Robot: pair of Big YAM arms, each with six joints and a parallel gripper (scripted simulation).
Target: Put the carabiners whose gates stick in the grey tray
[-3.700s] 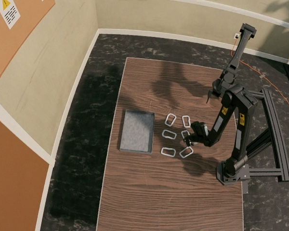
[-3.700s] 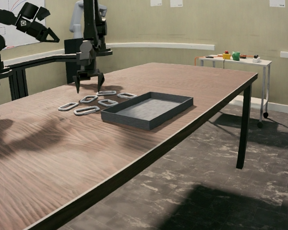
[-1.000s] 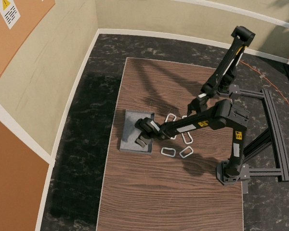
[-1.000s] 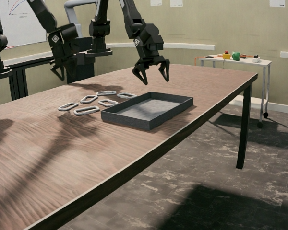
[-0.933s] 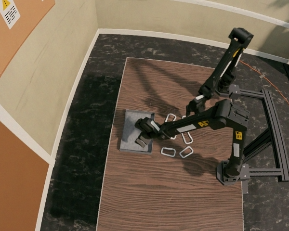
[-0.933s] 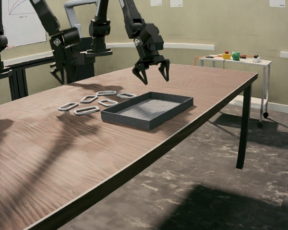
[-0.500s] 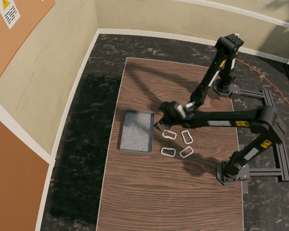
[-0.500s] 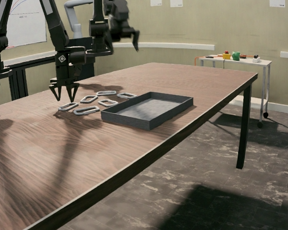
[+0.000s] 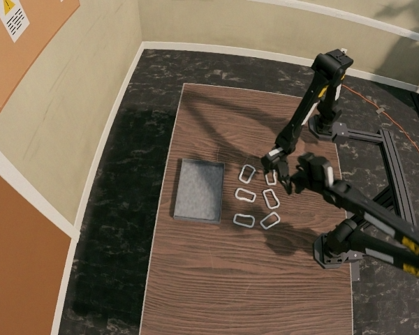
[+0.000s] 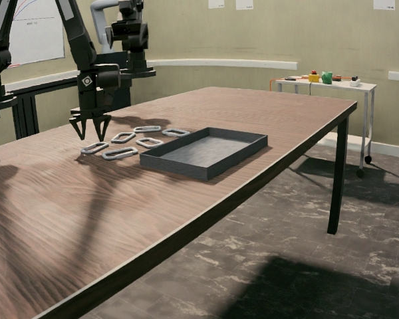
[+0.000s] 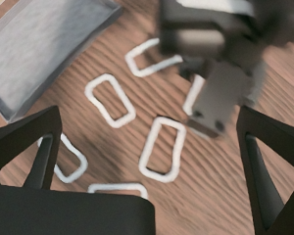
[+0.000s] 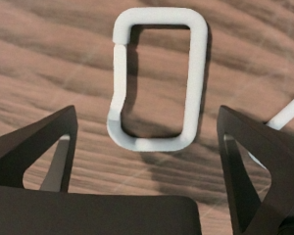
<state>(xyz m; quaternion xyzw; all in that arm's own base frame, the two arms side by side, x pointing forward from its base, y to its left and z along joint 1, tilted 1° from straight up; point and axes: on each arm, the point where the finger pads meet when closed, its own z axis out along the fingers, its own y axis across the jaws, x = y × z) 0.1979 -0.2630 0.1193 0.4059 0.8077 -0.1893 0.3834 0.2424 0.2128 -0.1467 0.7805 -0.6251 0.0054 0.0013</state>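
My right gripper [image 9: 277, 182] [image 10: 92, 139] [image 12: 147, 116] points down, open, just above a silver carabiner [image 9: 272, 183] [image 12: 196, 73]. That carabiner lies flat between and ahead of the fingertips in the right wrist view; its paler gate bar [image 12: 120, 73] meets the frame at the upper left. My left gripper [image 11: 149, 116] is open and empty, above the table beside the right one. Several other carabiners lie flat, among them ones near the tray [image 9: 251, 175] [image 9: 244, 215]. The grey tray [image 9: 199, 195] [image 10: 173, 168] [image 11: 34, 49] is empty.
The two arms' gripper ends are close together in the top view. The right gripper's body [image 11: 220, 93] covers part of the left wrist view. The tray stands near the table's edge, opposite the arm bases. A side table [image 10: 285, 81] stands beyond the main table.
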